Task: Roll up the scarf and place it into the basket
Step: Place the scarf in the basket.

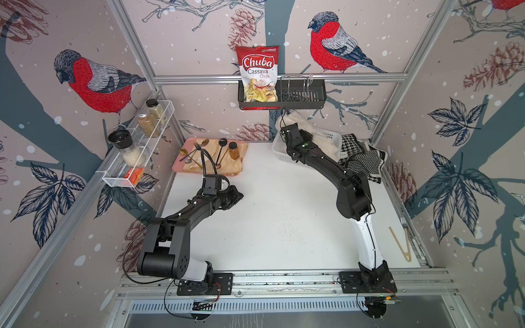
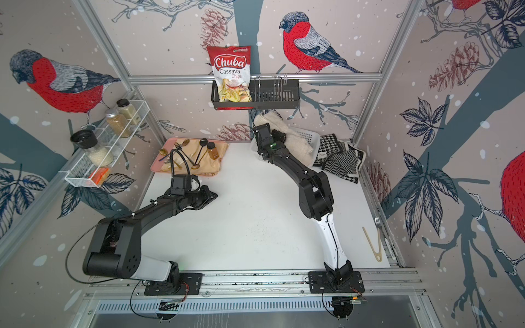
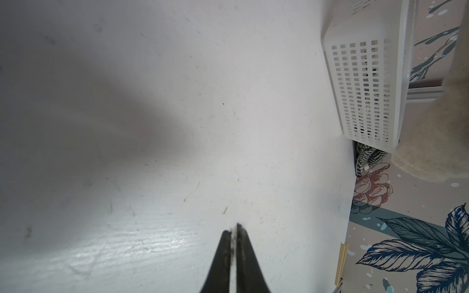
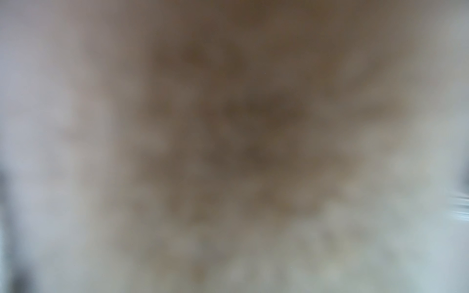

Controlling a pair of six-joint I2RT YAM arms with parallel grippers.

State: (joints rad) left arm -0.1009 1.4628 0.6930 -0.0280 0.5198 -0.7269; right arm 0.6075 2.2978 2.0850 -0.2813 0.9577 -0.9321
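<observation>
Fluffy cream knit scarf [image 1: 318, 133], rolled, upper centre-right in white perforated plastic basket [image 1: 278, 150]: soft, light, springs open, so grip mid-roll. Right pincer [image 1: 308, 136] buried in fabric, can't tell. Left pincer [image 3: 234, 229] closed, empty.

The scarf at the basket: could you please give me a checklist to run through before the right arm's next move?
1. Scarf over the basket: ok, it lies across it.
2. Scarf wholly inside: not ok, one end pokes past the far rim.
3. Right jaws' hold on the scarf: cannot tell, they are hidden in the fabric and the right wrist view is all blur.
4. Left jaws shut and empty above the table: ok.
5. Black-and-white cloth outside the basket: ok, it lies beside it.
</observation>
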